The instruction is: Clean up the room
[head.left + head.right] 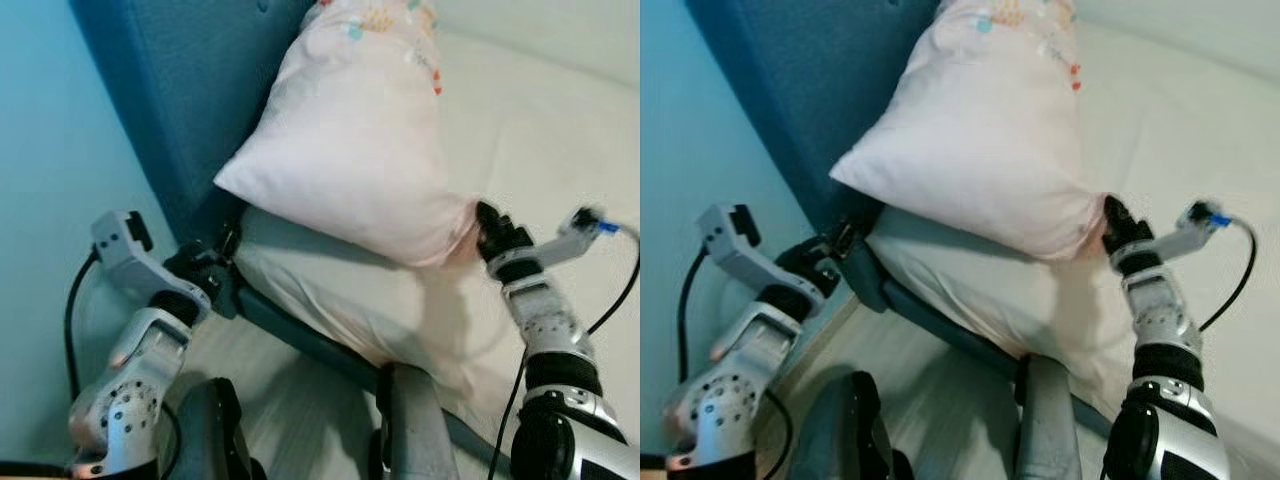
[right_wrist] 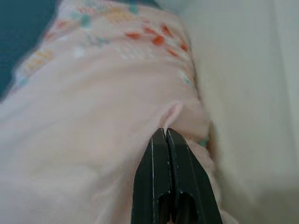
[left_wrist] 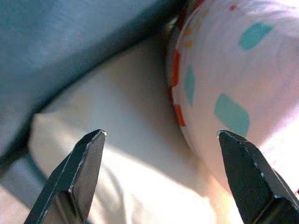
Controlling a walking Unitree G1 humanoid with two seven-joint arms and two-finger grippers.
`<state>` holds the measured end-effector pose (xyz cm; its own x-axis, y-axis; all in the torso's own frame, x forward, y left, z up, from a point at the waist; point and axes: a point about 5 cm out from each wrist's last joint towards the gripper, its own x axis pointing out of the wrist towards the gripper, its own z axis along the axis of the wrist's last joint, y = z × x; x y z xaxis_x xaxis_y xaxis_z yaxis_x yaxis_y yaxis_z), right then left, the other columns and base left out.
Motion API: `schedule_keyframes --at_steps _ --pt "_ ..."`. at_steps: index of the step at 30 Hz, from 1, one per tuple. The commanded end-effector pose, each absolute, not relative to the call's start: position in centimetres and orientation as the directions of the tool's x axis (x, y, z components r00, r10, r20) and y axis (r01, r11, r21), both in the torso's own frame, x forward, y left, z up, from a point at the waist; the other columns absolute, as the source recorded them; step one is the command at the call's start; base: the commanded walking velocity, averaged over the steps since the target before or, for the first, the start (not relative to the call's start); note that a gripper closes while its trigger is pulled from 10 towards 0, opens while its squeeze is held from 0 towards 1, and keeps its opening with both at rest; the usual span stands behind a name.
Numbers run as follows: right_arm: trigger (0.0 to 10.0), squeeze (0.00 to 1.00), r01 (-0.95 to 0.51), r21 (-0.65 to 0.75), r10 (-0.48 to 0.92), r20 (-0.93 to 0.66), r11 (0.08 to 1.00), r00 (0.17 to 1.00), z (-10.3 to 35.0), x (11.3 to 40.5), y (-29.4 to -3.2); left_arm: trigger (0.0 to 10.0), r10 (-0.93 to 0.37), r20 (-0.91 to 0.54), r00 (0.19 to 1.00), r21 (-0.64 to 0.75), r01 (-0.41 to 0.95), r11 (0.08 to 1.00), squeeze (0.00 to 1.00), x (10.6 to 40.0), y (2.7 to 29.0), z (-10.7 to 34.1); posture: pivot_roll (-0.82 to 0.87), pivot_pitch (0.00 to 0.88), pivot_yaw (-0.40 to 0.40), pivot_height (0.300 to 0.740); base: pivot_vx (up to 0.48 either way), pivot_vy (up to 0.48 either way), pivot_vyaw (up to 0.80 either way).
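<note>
A pale pink pillow (image 1: 350, 140) with small coloured patches lies on the cream bed (image 1: 540, 130), one end leaning against the dark blue padded headboard (image 1: 180, 90) and the other end reaching out over the mattress corner. A light blue wall (image 1: 50, 150) stands to the left of the headboard, and pale floor (image 1: 270, 390) shows below the blue bed frame. The right gripper (image 1: 487, 232) is at the pillow's lower right corner; in the right wrist view its two black fingers (image 2: 161, 177) are pressed tight together with a fold of the pink pillowcase pinched at their tips. The left gripper (image 3: 161, 140) sits low at the bed's edge beside the headboard, under the pillow's left corner, its fingers (image 3: 77, 179) spread wide and holding nothing, with the sheet and the pillow's patterned end just ahead of them.
</note>
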<state>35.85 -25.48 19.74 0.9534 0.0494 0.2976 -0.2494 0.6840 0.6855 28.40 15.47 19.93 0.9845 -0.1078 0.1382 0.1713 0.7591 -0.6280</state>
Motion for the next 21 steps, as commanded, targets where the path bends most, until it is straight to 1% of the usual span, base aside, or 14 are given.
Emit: schedule_keyframes --at_steps 1,4,6,7,8,9,10,11,12,13,14,16,18,21 --pt "0.0 0.00 -0.263 0.650 0.074 0.304 0.713 0.950 20.7 35.6 -24.7 10.0 -0.128 0.146 0.981 -0.638 0.192 0.746 0.00 28.7 14.8 19.7 -0.05 0.161 -0.051 0.495 0.000 0.000 0.00" --pt "0.0 0.00 -0.275 0.632 0.097 0.302 0.725 0.948 21.1 35.5 -23.7 10.0 -0.135 0.154 0.979 -0.641 0.203 0.740 0.00 28.9 14.5 19.8 -0.06 0.146 -0.055 0.495 0.000 0.000 0.00" --pt "0.0 0.00 -0.354 0.603 0.192 0.317 0.715 0.929 22.3 35.3 -19.9 10.0 -0.133 0.175 0.975 -0.646 0.216 0.732 0.00 29.4 14.2 20.0 -0.07 0.128 -0.065 0.495 0.000 0.000 0.00" --pt "0.0 0.00 -0.354 0.603 0.192 0.317 0.715 0.929 22.3 35.3 -19.9 10.0 -0.133 0.175 0.975 -0.646 0.216 0.732 0.00 29.4 14.2 20.0 -0.07 0.128 -0.065 0.495 0.000 0.000 0.00" --pt "0.0 0.00 -0.432 0.589 0.281 0.333 0.683 0.900 23.3 34.9 -16.3 10.0 -0.124 0.188 0.974 -0.649 0.218 0.728 0.00 29.7 14.2 20.1 -0.08 0.112 -0.071 0.495 0.000 0.000 0.00" --pt "0.0 0.00 -0.466 0.580 0.322 0.339 0.668 0.884 23.7 34.7 -14.9 10.0 -0.120 0.192 0.974 -0.650 0.218 0.728 0.00 29.9 14.3 20.1 -0.09 0.108 -0.075 0.495 0.000 0.000 0.00" --pt "0.0 0.00 -0.466 0.580 0.322 0.339 0.668 0.884 23.7 34.7 -14.9 10.0 -0.120 0.192 0.974 -0.650 0.218 0.728 0.00 29.9 14.3 20.1 -0.09 0.108 -0.075 0.495 0.000 0.000 0.00" --pt "0.0 0.00 -0.487 0.572 0.352 0.337 0.659 0.873 23.9 34.4 -13.7 10.0 -0.116 0.197 0.973 -0.650 0.219 0.728 0.00 30.0 14.2 20.1 -0.09 0.104 -0.079 0.495 0.000 0.000 0.00" --pt "0.0 0.00 -0.487 0.572 0.352 0.337 0.659 0.873 23.9 34.4 -13.7 10.0 -0.116 0.197 0.973 -0.650 0.219 0.728 0.00 30.0 14.2 20.1 -0.09 0.104 -0.079 0.495 0.000 0.000 0.00" --pt "0.0 0.00 -0.515 0.571 0.387 0.340 0.640 0.857 24.3 34.0 -12.4 10.0 -0.113 0.204 0.972 -0.650 0.221 0.727 0.00 30.1 14.2 20.1 -0.09 0.100 -0.084 0.495 0.000 0.000 0.00" --pt "0.0 0.00 -0.515 0.571 0.387 0.340 0.640 0.857 24.3 34.0 -12.4 10.0 -0.113 0.204 0.972 -0.650 0.221 0.727 0.00 30.1 14.2 20.1 -0.09 0.100 -0.084 0.495 0.000 0.000 0.00" --pt "0.0 0.00 -0.555 0.571 0.445 0.335 0.605 0.830 24.8 33.2 -10.0 10.0 -0.105 0.216 0.971 -0.649 0.223 0.728 0.00 30.3 14.2 20.1 -0.09 0.091 -0.091 0.495 0.000 0.000 0.00" --pt "0.0 0.00 -0.555 0.571 0.445 0.335 0.605 0.830 24.8 33.2 -10.0 10.0 -0.105 0.216 0.971 -0.649 0.223 0.728 0.00 30.3 14.2 20.1 -0.09 0.091 -0.091 0.495 0.000 0.000 0.00" --pt "0.0 0.00 -0.595 0.558 0.498 0.337 0.578 0.799 25.6 32.2 -8.1 10.0 -0.100 0.221 0.970 -0.643 0.222 0.733 0.00 30.4 14.2 20.0 -0.09 0.087 -0.093 0.495 0.000 0.000 0.00"
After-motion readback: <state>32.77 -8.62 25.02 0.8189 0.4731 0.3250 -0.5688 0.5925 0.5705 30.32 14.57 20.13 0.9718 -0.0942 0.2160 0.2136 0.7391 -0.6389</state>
